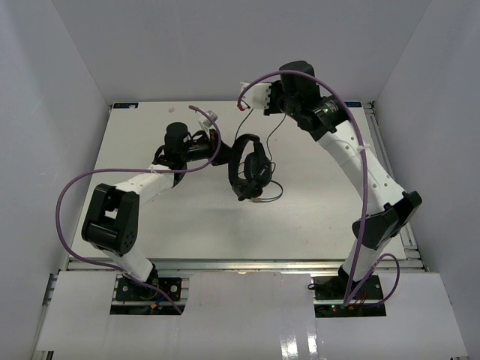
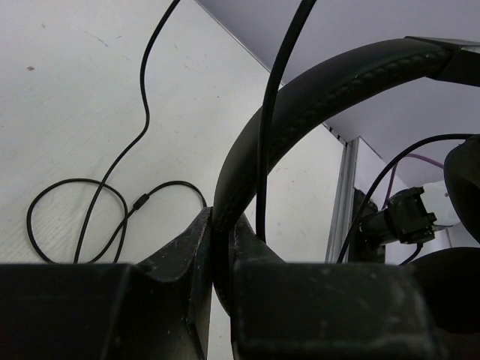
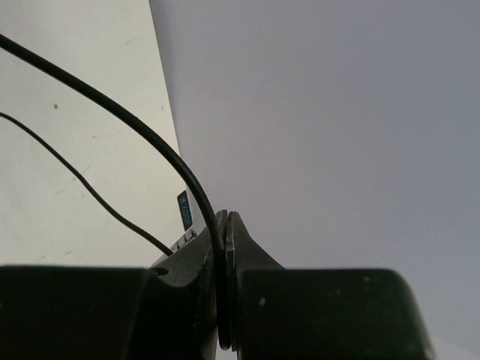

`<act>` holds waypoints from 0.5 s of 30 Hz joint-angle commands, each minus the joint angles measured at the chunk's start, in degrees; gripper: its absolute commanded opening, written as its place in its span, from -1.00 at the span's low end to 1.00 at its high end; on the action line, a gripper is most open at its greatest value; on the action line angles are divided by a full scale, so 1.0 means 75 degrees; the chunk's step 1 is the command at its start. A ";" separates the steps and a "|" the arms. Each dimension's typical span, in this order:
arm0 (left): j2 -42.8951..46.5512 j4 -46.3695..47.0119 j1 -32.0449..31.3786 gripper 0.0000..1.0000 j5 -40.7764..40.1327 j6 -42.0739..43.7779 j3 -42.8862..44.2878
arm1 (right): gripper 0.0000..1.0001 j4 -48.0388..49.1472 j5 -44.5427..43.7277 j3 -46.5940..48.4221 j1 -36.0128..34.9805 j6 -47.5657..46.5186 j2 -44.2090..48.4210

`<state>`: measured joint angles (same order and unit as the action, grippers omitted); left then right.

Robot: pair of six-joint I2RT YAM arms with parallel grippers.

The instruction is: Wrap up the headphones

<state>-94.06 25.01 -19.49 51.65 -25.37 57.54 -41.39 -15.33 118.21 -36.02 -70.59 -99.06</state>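
The black headphones (image 1: pixel 251 169) are held up over the middle of the table, earcups low. My left gripper (image 1: pixel 223 147) is shut on the arched headband (image 2: pixel 322 97), which is pinched between its fingers (image 2: pixel 187 247). The thin black cable (image 1: pixel 273 127) rises from the headset to my right gripper (image 1: pixel 279 107), raised near the back wall. In the right wrist view the right gripper (image 3: pixel 226 225) is shut on the cable (image 3: pixel 150 142), which runs up between the jaws. Slack cable lies in loops (image 2: pixel 75 217) on the table below the headset.
Thick purple robot cables (image 1: pixel 75 195) arc over both arms. White walls (image 1: pixel 225 45) close in the table at the back and both sides. A metal rail (image 2: pixel 346 195) edges the table (image 1: pixel 187 217).
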 commanded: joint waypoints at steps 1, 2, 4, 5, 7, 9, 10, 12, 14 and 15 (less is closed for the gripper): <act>0.0464 0.0677 0.0016 -1.00 0.0519 -0.0816 0.0086 | -0.85 -0.0054 0.0505 0.0259 0.0707 0.0846 0.0725; 0.0465 0.0702 0.0031 -1.00 0.0532 -0.0836 0.0075 | -0.85 -0.0077 0.0589 0.0241 0.0810 0.0925 0.0791; 0.0460 0.0852 0.0086 -1.00 0.0600 -0.0914 0.0018 | -0.85 -0.0158 0.0849 0.0203 0.1051 0.1075 0.0938; 0.0460 0.0936 0.0110 -1.00 0.0630 -0.1009 -0.0012 | -0.85 -0.0177 0.0964 0.0180 0.1123 0.1171 0.1010; 0.0481 0.1077 0.0147 -1.00 0.0682 -0.1168 -0.0064 | -0.85 -0.0221 0.1102 0.0088 0.1278 0.1319 0.1099; 0.0519 0.1170 0.0163 -1.00 0.0721 -0.1251 -0.0079 | -0.85 -0.0235 0.1267 -0.0016 0.1477 0.1424 0.1222; 0.0528 0.1232 0.0189 -1.00 0.0748 -0.1321 -0.0097 | -0.85 -0.0235 0.1372 -0.0077 0.1540 0.1495 0.1257; 0.0559 0.1365 0.0224 -1.00 0.0833 -0.1475 -0.0129 | -0.85 -0.0258 0.1552 -0.0150 0.1806 0.1636 0.1289; 0.0585 0.1574 0.0276 -1.00 0.0950 -0.1691 -0.0188 | -0.85 -0.0270 0.1794 -0.0209 0.2021 0.1866 0.1335; 0.0606 0.1684 0.0305 -1.00 0.1004 -0.1807 -0.0221 | -0.85 -0.0274 0.1941 -0.0240 0.2135 0.1997 0.1364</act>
<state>-93.86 32.44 -18.26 55.67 -34.10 56.88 -43.75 -5.05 117.58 -23.49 -60.68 -90.32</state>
